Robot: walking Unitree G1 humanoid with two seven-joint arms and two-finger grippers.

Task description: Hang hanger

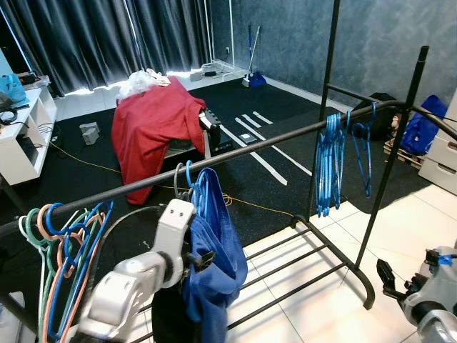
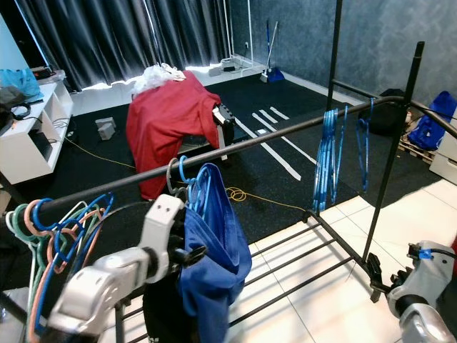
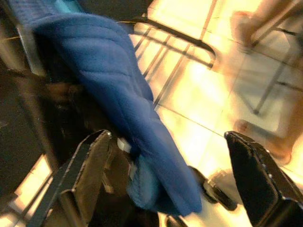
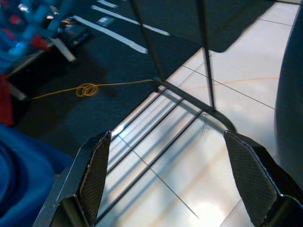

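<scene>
As the hanger (image 1: 187, 180) with the blue garment (image 1: 214, 250) already hooks the rail (image 1: 235, 151), the open left claw (image 3: 175, 184) must next retreat; the right claw (image 4: 170, 184) idles open.

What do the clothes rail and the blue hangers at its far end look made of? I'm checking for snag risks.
Clothes rail: apparently metal tubing, matte black finish, thin and straight. Blue hangers: probably plastic, given the uniform bright colour and slightly glossy, slim moulded loops; coated wire can't be ruled out.

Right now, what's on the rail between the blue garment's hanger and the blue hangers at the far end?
Nothing: in the left eye view the rail runs bare from the blue garment to the blue hangers.
</scene>
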